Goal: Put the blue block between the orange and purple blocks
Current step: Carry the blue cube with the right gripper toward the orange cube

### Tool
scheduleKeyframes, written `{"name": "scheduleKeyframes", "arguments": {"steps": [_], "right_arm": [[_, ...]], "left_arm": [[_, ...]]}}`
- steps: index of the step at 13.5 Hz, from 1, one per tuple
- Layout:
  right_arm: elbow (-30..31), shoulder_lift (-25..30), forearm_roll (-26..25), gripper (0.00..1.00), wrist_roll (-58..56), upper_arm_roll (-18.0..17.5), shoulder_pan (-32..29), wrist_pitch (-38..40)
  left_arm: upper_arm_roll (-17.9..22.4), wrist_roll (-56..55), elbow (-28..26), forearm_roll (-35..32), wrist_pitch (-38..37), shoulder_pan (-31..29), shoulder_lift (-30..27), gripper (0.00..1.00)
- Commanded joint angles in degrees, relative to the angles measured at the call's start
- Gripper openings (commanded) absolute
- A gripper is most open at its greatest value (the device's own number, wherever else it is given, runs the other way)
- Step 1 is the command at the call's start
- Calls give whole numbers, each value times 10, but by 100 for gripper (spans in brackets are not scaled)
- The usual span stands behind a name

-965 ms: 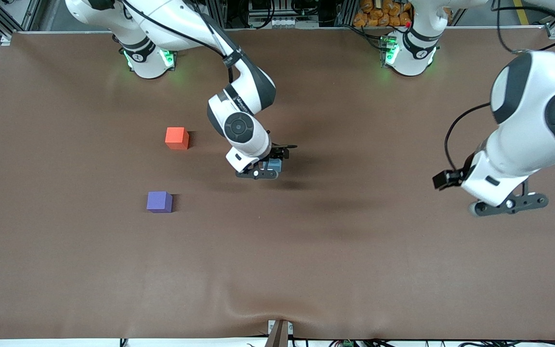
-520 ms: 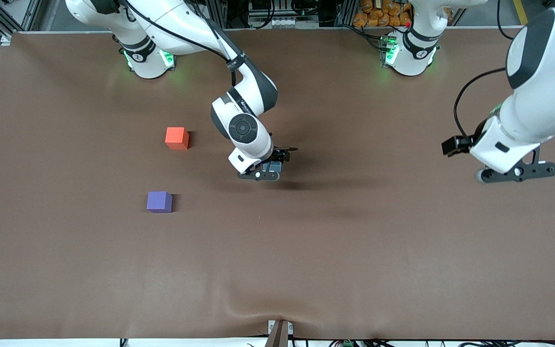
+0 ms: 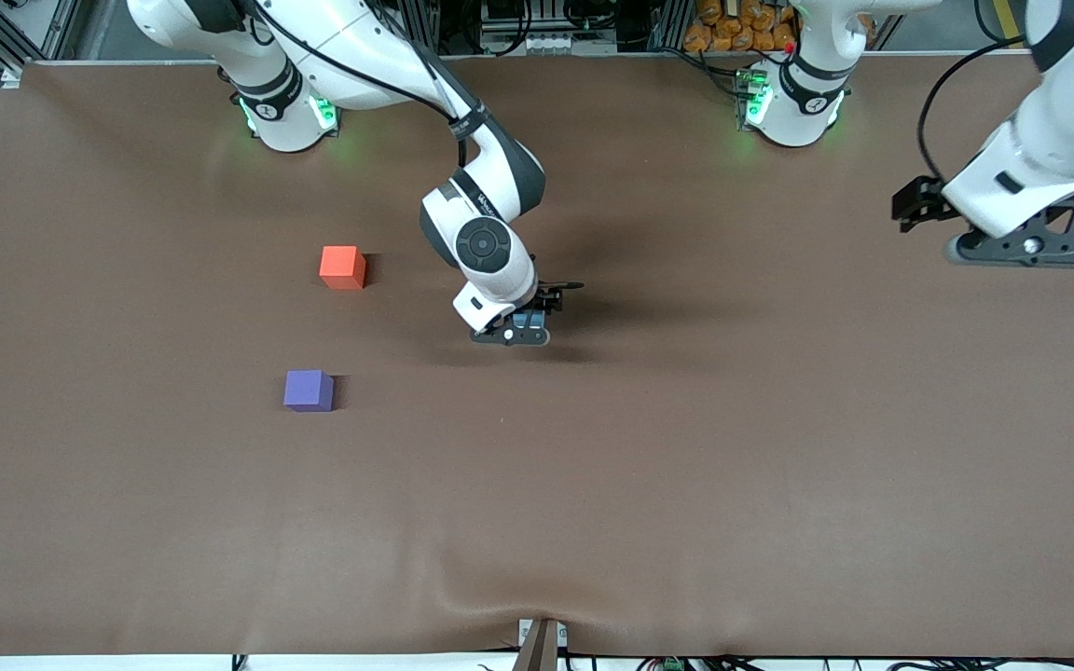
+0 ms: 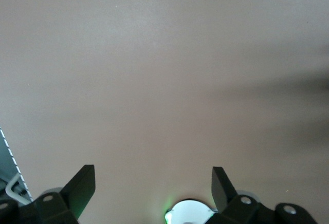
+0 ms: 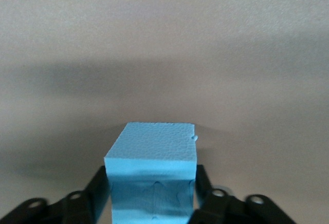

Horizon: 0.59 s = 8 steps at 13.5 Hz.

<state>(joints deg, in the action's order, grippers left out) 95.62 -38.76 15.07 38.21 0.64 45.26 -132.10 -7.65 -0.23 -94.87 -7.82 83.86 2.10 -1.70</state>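
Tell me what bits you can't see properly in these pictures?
- Blue block, front view: mostly covered by the right claw and its wrist.
- Blue block's underside, right wrist view: cut off by the picture's edge.
- Orange block and purple block: missing from both wrist views.
- Left claw, left wrist view: only fingertips show.

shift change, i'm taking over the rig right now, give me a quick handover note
Right gripper: fingers closing on the blue block, over the table's middle.
Left gripper: open, empty, moving over the left arm's end of the table.
Orange block and purple block sit toward the right arm's end, apart, purple nearer the front camera.
Under way: grasping blue block.
Left: carry it across and set it in the gap between them.
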Motion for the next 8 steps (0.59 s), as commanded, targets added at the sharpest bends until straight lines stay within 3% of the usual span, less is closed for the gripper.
{"name": "scheduleKeyframes", "arguments": {"steps": [1,4,6,8], "right_arm": [[-5,7,-16,0,14,4,-3,23],[-6,70,-26,0,-1,7,-39,131],[-1,128,-106,0,-23,9,-75,192],[24,176,-107,0,-101,8,-140,234]], "left_arm": [[19,52,-8,14,-2,-2,-27,100],[35,38,35,55,-18,14,-18,100],[35,2,53,66,-25,16,-16,100],[35,-2,80,67,-39,9,-6,100]]}}
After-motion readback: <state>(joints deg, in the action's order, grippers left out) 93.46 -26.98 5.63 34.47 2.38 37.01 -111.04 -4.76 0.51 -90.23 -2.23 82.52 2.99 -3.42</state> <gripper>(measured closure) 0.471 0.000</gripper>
